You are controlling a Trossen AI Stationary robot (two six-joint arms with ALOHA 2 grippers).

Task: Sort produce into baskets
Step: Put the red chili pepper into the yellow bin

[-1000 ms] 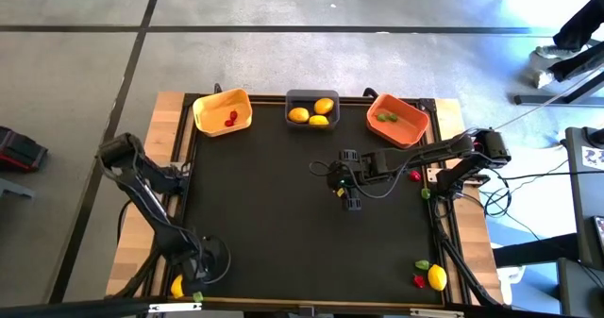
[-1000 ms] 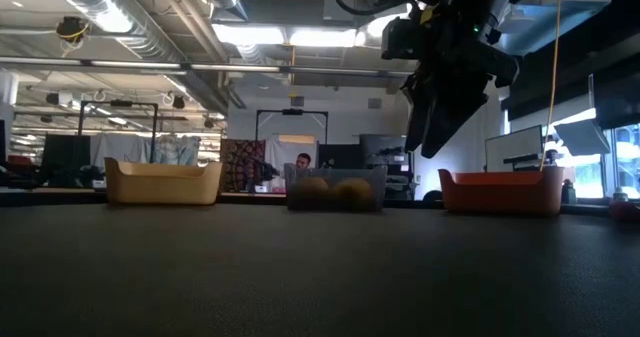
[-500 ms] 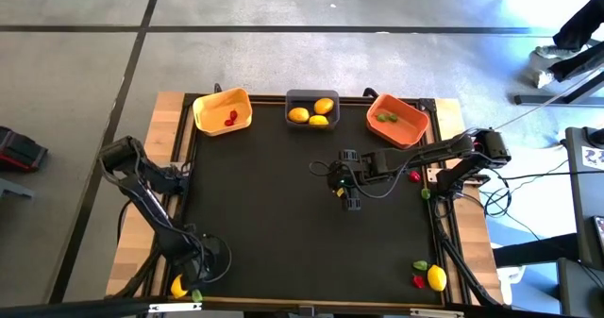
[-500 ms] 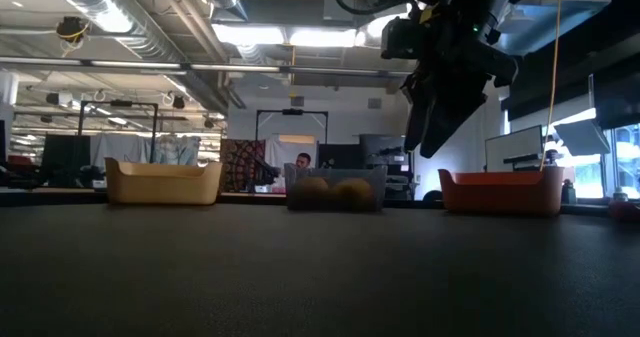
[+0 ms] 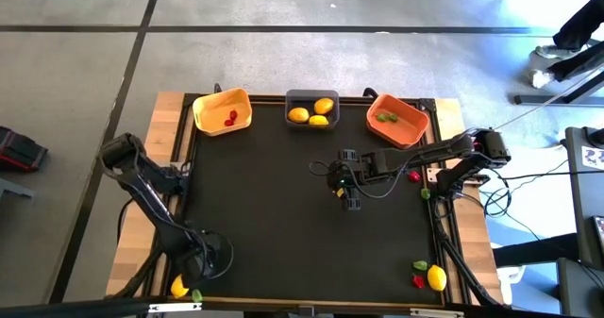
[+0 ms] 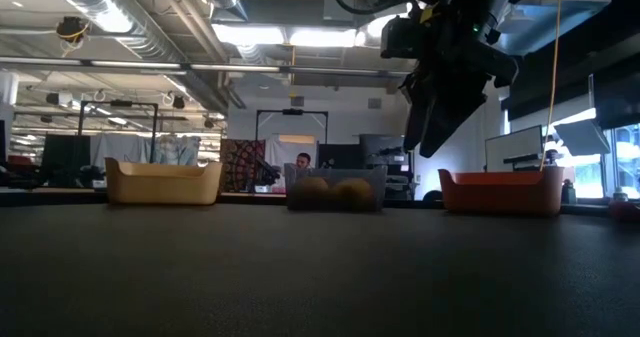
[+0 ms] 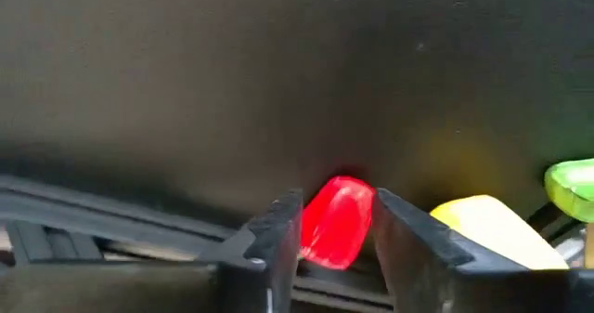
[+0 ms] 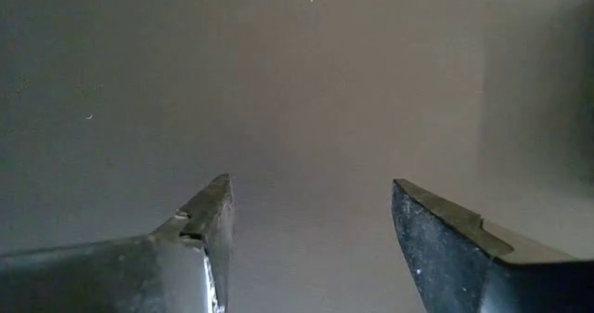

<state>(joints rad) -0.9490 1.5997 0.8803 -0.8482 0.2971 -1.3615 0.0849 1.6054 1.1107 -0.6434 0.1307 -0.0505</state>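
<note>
My left gripper (image 5: 196,269) is at the mat's near left corner, shut on a small red piece (image 7: 336,222); in the high view the gripper hides that piece. A yellow lemon (image 7: 483,231) and a green piece (image 7: 571,188) lie right beside it. My right gripper (image 5: 347,190) hangs open and empty above the middle of the mat (image 8: 306,118). At the far edge stand the yellow-orange basket (image 5: 223,111) with red pieces, the dark grey basket (image 5: 312,108) with lemons and the orange basket (image 5: 397,119) with green pieces. My left gripper pinches the red piece's two opposite sides (image 7: 316,229) between its two fingers. The piece shows between the fingertips, near the mat's edge. Whether it is lifted clear of the mat, I cannot tell.
A red piece (image 5: 414,176) and a green piece (image 5: 426,193) lie at the mat's right edge. A lemon (image 5: 437,278), a red piece (image 5: 419,281) and a green piece (image 5: 422,264) lie at the near right corner. A person sits in the room behind the baskets (image 6: 303,162).
</note>
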